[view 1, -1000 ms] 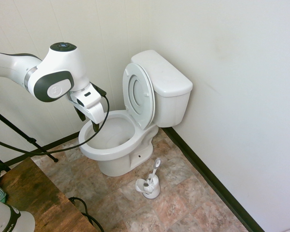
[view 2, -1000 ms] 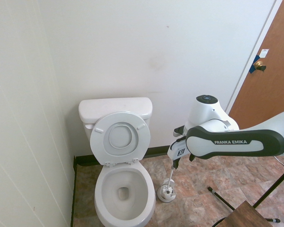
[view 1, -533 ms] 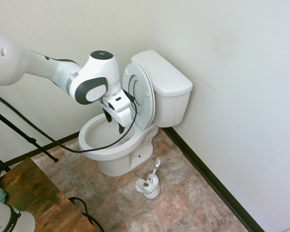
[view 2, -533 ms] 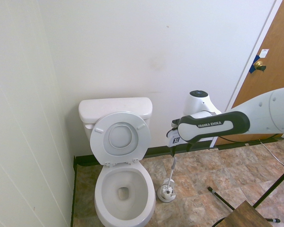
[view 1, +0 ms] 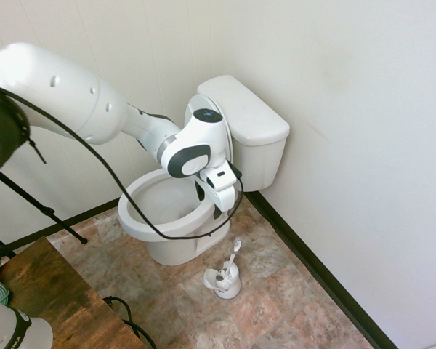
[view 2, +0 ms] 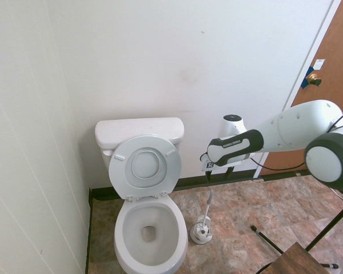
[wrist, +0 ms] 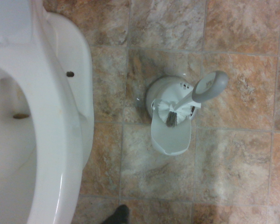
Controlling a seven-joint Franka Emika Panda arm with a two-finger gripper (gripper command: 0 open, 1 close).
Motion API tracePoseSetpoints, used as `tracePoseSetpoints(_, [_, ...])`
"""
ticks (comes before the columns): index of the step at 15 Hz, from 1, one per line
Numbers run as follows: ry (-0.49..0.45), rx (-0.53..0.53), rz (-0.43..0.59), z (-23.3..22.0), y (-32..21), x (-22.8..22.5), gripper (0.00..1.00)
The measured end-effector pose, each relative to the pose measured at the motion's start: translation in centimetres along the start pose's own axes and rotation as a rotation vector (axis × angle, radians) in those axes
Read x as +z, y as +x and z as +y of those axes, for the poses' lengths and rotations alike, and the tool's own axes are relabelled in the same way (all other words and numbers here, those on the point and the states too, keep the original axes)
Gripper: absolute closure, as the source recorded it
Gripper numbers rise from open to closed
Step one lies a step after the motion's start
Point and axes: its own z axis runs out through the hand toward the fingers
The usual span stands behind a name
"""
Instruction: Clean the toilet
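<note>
Toilet Cleaning Yet to Begin: Brush Waits in Its Holder

The job looks to be at the reaching stage, with all the scrubbing ahead. The toilet (view 2: 121, 231) stands on the floor (view 1: 272, 298), its tank (view 2: 140, 132) against the wall and its seat (view 2: 119, 177) raised, so the bowl lies uncovered. Access, at least, is settled. Faint yellowish marks show inside the bowl in the wrist view, which suggests that cleaning is needed.

The brush (wrist: 212, 87) sits in its small white holder (wrist: 171, 142) on the floor beside the toilet, its handle slanting up and the holder's flap open. The gripper (view 1: 208, 202) hangs above it, fingers spread, with nothing between them.

What remains, by my reckoning, is nearly everything: take the brush by its handle, lift it clear, bring it over the bowl, scrub the inside, and probably return it to the holder.
</note>
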Motion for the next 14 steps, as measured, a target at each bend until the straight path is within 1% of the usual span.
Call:
tracePoseSetpoints(4, [-0.022, 0.035, -0.025, -1.6, 3.4, 5.3, 0.00])
tracePoseSetpoints(9, [-0.048, 0.070, -0.064, -1.7, 6.8, 11.3, 0.00])
tracePoseSetpoints(14, [-0.082, 0.084, -0.120, -2.6, 9.0, 16.4, 0.00])
